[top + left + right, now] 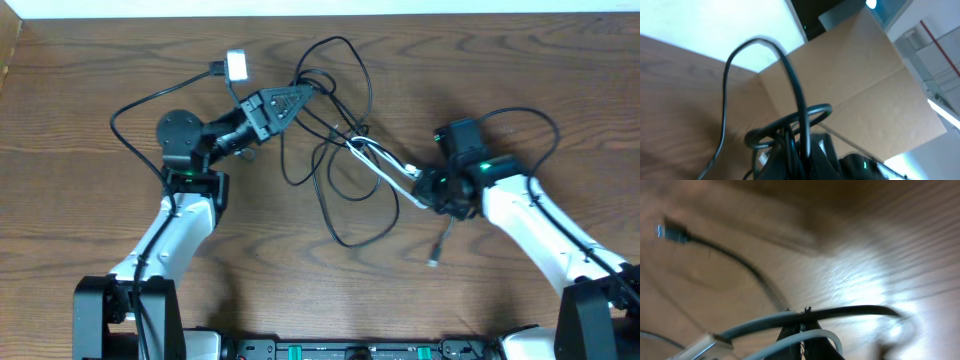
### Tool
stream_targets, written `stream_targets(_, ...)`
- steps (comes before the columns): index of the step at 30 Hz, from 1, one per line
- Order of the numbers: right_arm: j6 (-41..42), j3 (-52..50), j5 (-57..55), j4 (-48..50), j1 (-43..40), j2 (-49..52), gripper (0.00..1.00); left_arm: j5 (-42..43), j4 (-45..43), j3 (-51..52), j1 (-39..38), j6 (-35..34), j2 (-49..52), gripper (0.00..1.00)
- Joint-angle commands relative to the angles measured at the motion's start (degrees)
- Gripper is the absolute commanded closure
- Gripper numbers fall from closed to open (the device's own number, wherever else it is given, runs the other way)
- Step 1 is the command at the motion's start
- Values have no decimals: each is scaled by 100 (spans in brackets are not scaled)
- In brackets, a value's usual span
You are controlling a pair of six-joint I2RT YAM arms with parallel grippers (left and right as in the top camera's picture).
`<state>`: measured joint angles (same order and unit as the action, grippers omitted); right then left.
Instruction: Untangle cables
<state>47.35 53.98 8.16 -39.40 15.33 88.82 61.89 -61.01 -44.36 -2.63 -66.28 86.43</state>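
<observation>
The cables lie tangled at mid table. Thin black cables (340,190) loop between the arms, and one ends in a small plug (433,262) at the front. A white cable (385,165) runs from the knot to the right. My left gripper (300,95) is shut on a bunch of black cables (797,100) at the knot's top left. My right gripper (425,190) is shut on the white cable (815,335) at its right end. In the right wrist view a black cable (755,272) with its plug (670,231) lies on the wood beyond the jaws (802,330).
A small white camera (237,65) with a black plug (215,68) sits on the left arm. Thicker black wires (125,110) arc off both arms. The table's back edge (400,12) is close behind the knot. A brown cardboard panel (865,85) shows in the left wrist view.
</observation>
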Motion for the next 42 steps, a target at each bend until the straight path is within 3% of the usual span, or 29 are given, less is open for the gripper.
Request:
stream_targets(1, -376, -192, -1434, -348, -789, 79, 99, -52, -229, -199, 525, -46, -125, 92)
stream_targets(6, -431, -190, -1294, -518, -1939, 74, 99, 184, -105, -199, 887, -46, -125, 92)
stream_targets(9, -1049, -190, -907, -520, -2636, 74, 99, 181, 262, -199, 942, 7, -125, 92)
stream_targets(18, -1331, -190, -1255, -520, -3530, 74, 99, 184, 828, -199, 960, 675, -125, 92)
stream_targets(24, -977, -190, -1508, -520, -4221, 74, 99, 221, 835, -199, 968, 946, -122, 93)
stream_targets(29, -1174, -190, 61, -459, -4636, 74, 99, 568, 876, -199, 874, 1067, -120, 92)
stream_targets(37, -1720, -190, 664, -348, -4511, 74, 98, 758, 870, -199, 415, 1589, -120, 92)
stream_targets(38, -1884, -192, 916, -326, -4492, 74, 97, 754, 870, -199, 387, 1587, -120, 92)
stream_targets(40, -2472, -190, 2004, -240, -4387, 74, 83, 686, 870, -199, 339, 1322, -120, 92)
stream_targets(42, -3106, -192, 2900, -94, -4277, 74, 78, 601, 868, -199, 341, 1012, -120, 92)
